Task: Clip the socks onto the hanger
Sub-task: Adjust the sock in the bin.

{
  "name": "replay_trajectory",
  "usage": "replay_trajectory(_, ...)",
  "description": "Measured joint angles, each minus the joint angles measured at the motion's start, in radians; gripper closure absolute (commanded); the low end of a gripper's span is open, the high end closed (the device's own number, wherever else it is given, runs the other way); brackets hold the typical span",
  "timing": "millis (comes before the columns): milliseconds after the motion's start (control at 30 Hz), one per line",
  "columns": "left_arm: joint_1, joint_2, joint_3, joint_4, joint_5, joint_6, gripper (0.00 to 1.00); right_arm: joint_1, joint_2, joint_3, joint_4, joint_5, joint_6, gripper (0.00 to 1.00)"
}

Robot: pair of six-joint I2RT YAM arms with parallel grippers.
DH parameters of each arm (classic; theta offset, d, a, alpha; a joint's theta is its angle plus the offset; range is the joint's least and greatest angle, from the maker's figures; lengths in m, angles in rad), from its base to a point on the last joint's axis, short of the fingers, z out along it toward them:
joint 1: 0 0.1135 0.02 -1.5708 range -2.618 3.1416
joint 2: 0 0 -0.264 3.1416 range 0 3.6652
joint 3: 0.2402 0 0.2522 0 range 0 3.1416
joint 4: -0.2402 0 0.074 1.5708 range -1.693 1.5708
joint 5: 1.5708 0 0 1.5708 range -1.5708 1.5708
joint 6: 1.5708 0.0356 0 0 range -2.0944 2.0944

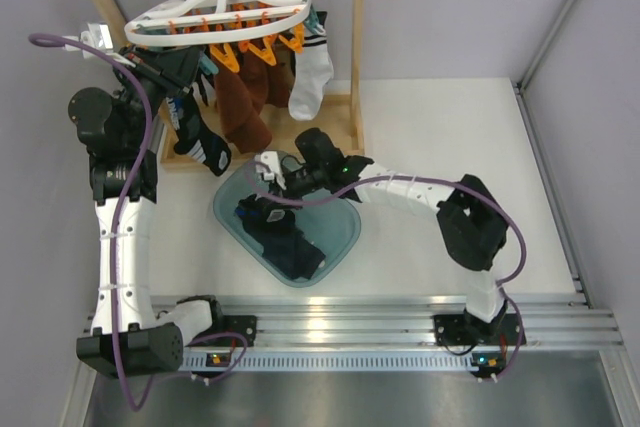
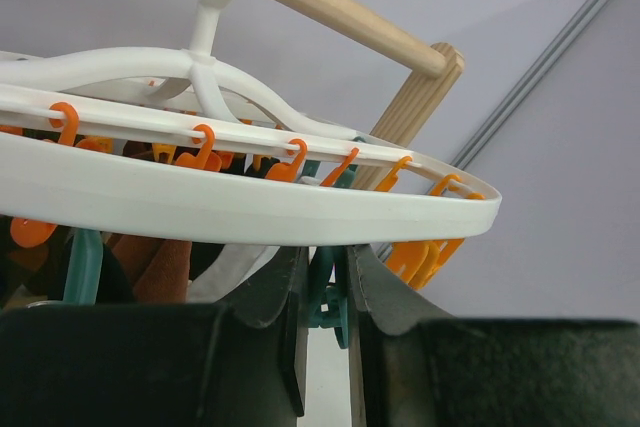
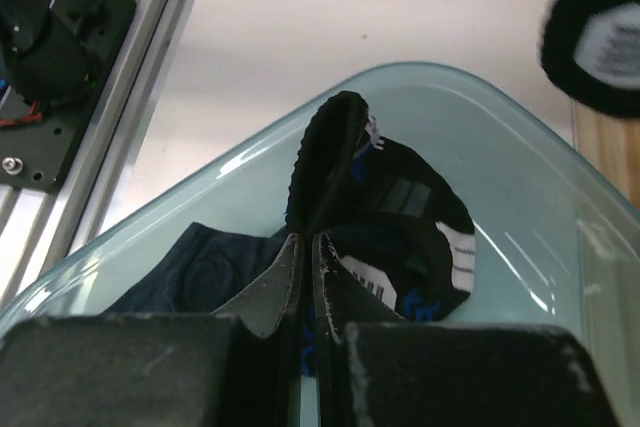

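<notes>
The white oval hanger (image 1: 220,9) (image 2: 250,209) hangs by its hook from the wooden rack, with orange and teal clips under its rim. My left gripper (image 1: 185,72) (image 2: 328,282) is up beneath the rim, shut on a teal clip (image 2: 332,292). Several dark socks (image 1: 287,239) lie in a pale teal tub (image 1: 345,242). My right gripper (image 1: 265,184) (image 3: 307,247) reaches into the tub and is shut on the cuff of a black sock (image 3: 330,147) with white and blue marks. A navy sock (image 3: 205,267) lies beside it. One dark striped sock (image 1: 205,142) hangs clipped at the left.
The wooden rack frame (image 1: 357,47) stands at the back of the table. Brown socks (image 1: 240,107) and a white striped sock (image 1: 310,77) hang from the hanger. The tub's glassy wall (image 3: 520,197) curves round the right gripper. Aluminium rails (image 1: 350,322) run along the near edge.
</notes>
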Motion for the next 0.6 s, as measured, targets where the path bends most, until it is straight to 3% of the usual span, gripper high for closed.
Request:
replay_trajectory(367,0.0,0.0,0.0,0.0,0.0,0.0,1.0,-0.053,0.073,0.067,-0.127,-0.018,0.217,0.99)
replay_trajectory(433,0.0,0.0,0.0,0.0,0.0,0.0,1.0,-0.053,0.108,0.075,-0.12,-0.02,0.262,0.93)
replay_trajectory(600,0.0,0.0,0.0,0.0,0.0,0.004,1.0,-0.053,0.156,0.075,-0.102,-0.035,0.348,0.68)
